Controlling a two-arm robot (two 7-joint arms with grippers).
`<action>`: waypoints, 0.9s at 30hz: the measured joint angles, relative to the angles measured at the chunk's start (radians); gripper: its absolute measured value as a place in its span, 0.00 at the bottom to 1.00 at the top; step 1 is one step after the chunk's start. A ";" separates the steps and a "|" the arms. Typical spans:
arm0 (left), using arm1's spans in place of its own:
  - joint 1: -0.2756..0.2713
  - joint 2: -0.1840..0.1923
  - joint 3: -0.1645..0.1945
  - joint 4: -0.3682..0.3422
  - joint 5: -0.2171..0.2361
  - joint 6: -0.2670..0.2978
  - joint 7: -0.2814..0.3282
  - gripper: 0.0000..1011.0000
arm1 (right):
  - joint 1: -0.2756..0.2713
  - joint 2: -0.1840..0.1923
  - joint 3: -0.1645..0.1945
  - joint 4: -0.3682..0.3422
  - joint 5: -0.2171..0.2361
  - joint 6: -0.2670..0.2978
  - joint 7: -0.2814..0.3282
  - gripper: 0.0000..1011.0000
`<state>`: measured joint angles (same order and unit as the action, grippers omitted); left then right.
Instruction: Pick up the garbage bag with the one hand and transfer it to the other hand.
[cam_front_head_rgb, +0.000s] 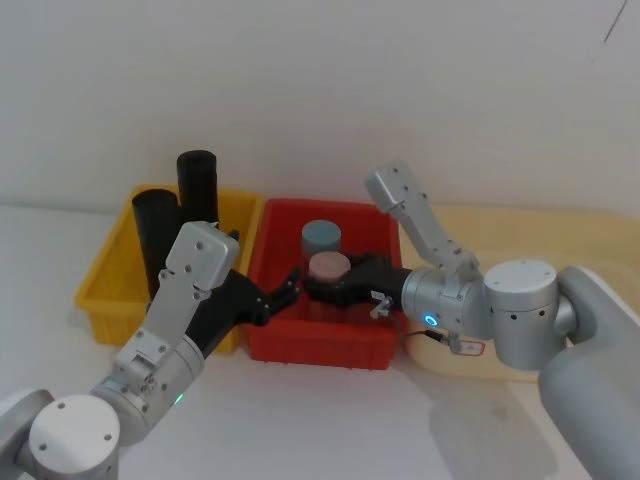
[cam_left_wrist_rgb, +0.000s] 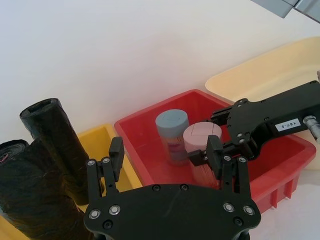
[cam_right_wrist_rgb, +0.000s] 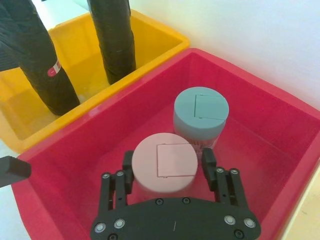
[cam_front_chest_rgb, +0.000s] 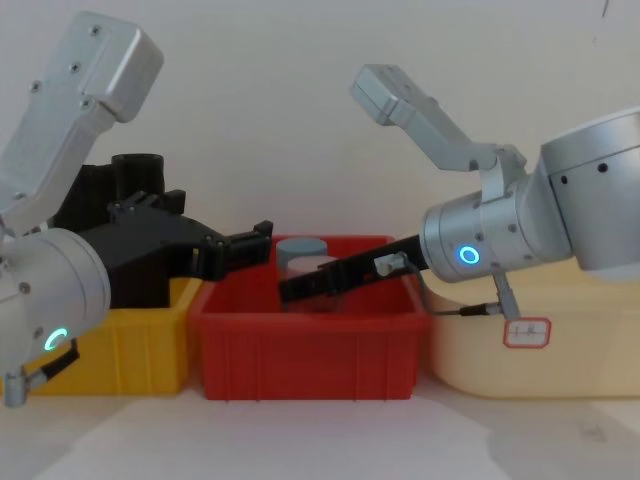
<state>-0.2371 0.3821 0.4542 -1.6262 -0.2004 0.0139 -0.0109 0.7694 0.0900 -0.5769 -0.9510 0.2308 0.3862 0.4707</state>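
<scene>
The garbage bag (cam_front_head_rgb: 155, 228), a thick lumpy black roll (cam_left_wrist_rgb: 22, 192) with a red-and-white band (cam_right_wrist_rgb: 45, 65), stands upright in the yellow bin (cam_front_head_rgb: 100, 295). My left gripper (cam_front_head_rgb: 280, 297), on the arm with the teal-green ring, hangs open over the wall between the yellow and red bins. It is to the right of the bag and holds nothing (cam_left_wrist_rgb: 165, 150). My right gripper (cam_front_head_rgb: 322, 290), on the blue-ringed arm, reaches into the red bin (cam_front_head_rgb: 320, 350). It is open, with its fingers (cam_right_wrist_rgb: 207, 165) on either side of a pink-lidded jar (cam_right_wrist_rgb: 165, 162).
A slimmer black roll (cam_front_head_rgb: 197, 180) stands behind the bag in the yellow bin. A jar with a blue-grey lid (cam_right_wrist_rgb: 201, 107) sits behind the pink one. A cream tub (cam_front_chest_rgb: 540, 350) stands to the right of the red bin. A white wall rises just behind the bins.
</scene>
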 joint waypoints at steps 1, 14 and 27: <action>0.000 0.000 0.000 0.000 0.000 0.000 0.000 0.99 | 0.000 0.000 0.000 0.001 0.000 0.000 0.000 0.76; 0.000 0.000 0.000 0.000 0.000 0.000 0.000 0.99 | 0.003 -0.004 0.002 0.010 -0.001 -0.002 -0.002 0.66; 0.000 0.000 0.000 0.000 0.000 0.000 0.000 0.99 | 0.004 -0.005 0.002 0.014 -0.002 -0.003 -0.002 0.66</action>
<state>-0.2372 0.3821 0.4542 -1.6262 -0.2004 0.0139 -0.0109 0.7738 0.0850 -0.5753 -0.9372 0.2291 0.3835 0.4685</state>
